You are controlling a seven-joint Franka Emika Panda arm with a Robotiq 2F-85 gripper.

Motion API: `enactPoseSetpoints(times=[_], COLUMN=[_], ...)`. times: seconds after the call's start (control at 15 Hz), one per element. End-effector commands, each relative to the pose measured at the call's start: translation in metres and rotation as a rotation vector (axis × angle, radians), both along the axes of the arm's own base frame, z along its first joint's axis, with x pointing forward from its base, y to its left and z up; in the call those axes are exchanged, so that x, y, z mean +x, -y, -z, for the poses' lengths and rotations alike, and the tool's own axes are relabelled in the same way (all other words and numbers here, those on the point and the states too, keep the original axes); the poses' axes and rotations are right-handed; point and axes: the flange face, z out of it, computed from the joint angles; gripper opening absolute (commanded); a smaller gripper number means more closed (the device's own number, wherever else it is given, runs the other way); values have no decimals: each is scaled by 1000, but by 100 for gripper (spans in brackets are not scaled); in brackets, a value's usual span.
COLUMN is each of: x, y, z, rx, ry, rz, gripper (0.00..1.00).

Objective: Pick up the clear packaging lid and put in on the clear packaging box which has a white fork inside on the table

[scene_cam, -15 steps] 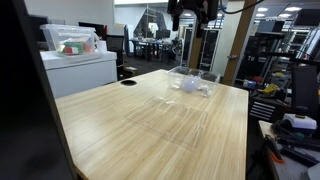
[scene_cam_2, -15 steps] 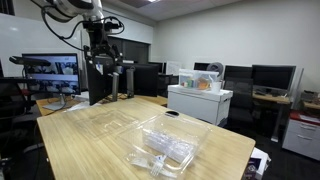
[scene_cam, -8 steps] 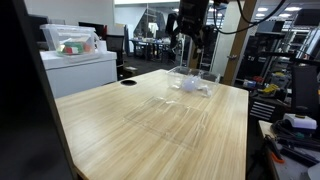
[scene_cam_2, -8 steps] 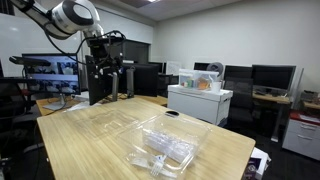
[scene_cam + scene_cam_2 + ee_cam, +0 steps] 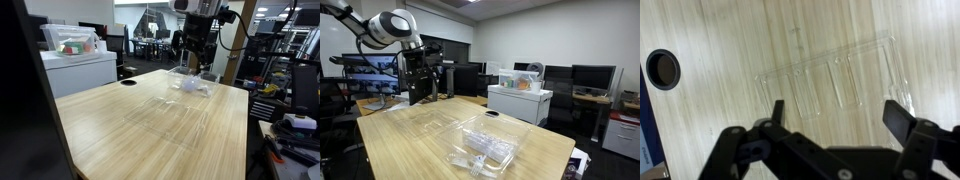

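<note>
Currently approach step: my pincer wide open, empty, above clear packaging lid mid-bench. Next: descend, pinch lid rim, carry to clear packaging box near bench edge.

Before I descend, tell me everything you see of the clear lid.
The clear packaging lid is a wide, shallow rectangle of see-through plastic with moulded ridges, visible mostly by glints. It lies flat on the table, beside the clear packaging box. Nothing grips it; the open pincer hangs above.
</note>
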Motion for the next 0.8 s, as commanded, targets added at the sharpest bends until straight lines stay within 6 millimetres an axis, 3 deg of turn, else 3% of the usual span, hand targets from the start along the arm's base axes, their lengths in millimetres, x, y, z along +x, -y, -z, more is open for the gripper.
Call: enactPoseSetpoints(times=[0.0, 0.47, 0.73], x=[0, 4, 9], y=[0, 5, 19], z=[-1, -3, 18], rx=[0, 92, 176], ry=[0, 111, 188], rz=[0, 7, 3], gripper=[100, 100, 100])
